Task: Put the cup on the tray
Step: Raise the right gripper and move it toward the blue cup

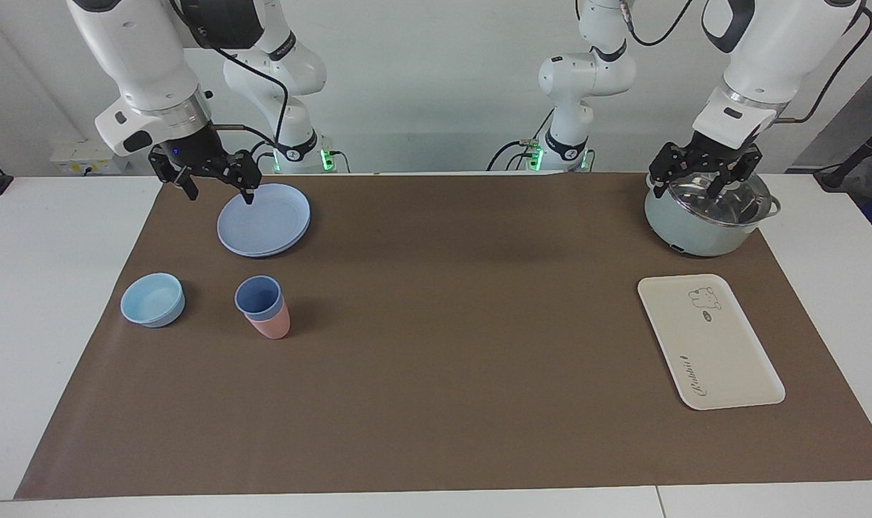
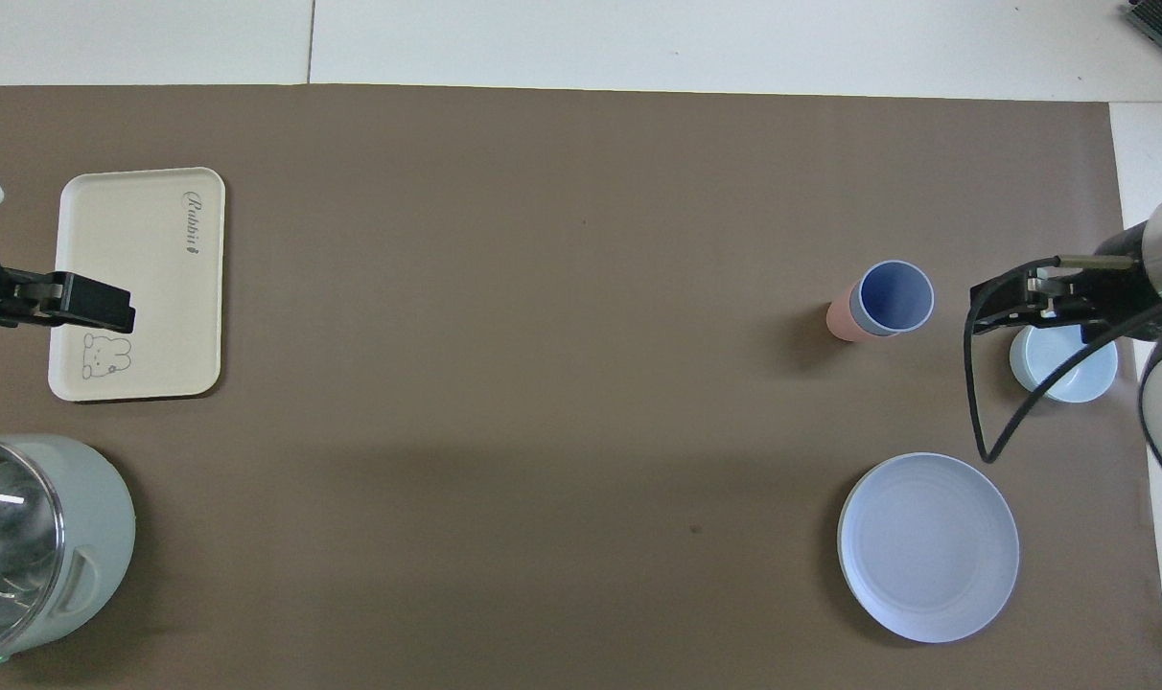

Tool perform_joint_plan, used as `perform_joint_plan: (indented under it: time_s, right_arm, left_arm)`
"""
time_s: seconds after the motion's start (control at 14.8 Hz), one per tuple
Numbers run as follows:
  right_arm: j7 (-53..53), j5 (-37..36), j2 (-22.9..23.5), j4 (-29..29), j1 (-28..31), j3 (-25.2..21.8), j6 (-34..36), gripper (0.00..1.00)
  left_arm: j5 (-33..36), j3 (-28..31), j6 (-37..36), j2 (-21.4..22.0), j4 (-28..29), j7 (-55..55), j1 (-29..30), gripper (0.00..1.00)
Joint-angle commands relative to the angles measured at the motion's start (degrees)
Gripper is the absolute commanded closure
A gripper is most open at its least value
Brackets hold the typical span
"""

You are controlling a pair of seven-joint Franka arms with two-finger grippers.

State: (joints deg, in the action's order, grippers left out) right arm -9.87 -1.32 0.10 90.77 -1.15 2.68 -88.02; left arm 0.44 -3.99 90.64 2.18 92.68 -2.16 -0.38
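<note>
The periwinkle-blue cup (image 1: 257, 296) stands nested inside a pink cup (image 1: 272, 326) on the brown mat toward the right arm's end; it also shows in the overhead view (image 2: 894, 296). The cream tray (image 1: 709, 342) with a bear drawing lies toward the left arm's end, also in the overhead view (image 2: 140, 259), with nothing on it. My right gripper (image 1: 220, 195) (image 2: 986, 305) is open and empty, raised in the air near the plate and bowl, apart from the cup. My left gripper (image 1: 695, 188) is open and empty, raised near the tray.
A round blue plate (image 1: 264, 219) lies nearer to the robots than the cups. A light-blue bowl (image 1: 152, 299) stands beside the cups. A pale green pot (image 1: 706, 219) with a glass lid stands nearer to the robots than the tray.
</note>
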Motion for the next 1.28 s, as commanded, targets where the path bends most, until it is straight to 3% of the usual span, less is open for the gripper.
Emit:
perform_joint_plan:
  time_s: [0.0,0.41,0.68,1.22]
  right_arm:
    - [-2.06,0.79,-0.81,1.60,0.89,0.13,-2.59,0.07]
    - [-20.15,7.55,6.83,0.28,5.01,-0.22,-11.19,0.08]
    - [-30.97,13.77,17.81,-7.87,8.35,-0.40,-12.88,0.08]
    - [-33.81,22.58,30.82,-12.54,13.19,-0.49,-14.37,0.08]
  left_arm:
    - [-0.79,-0.23,0.33,1.43,1.63,0.49,0.64,0.00]
    - [-0.79,-0.23,0.33,1.43,1.63,0.49,0.64,0.00]
    - [-0.79,-0.23,0.33,1.43,1.63,0.40,0.64,0.00]
    - [-0.79,-0.23,0.33,1.43,1.63,0.40,0.64,0.00]
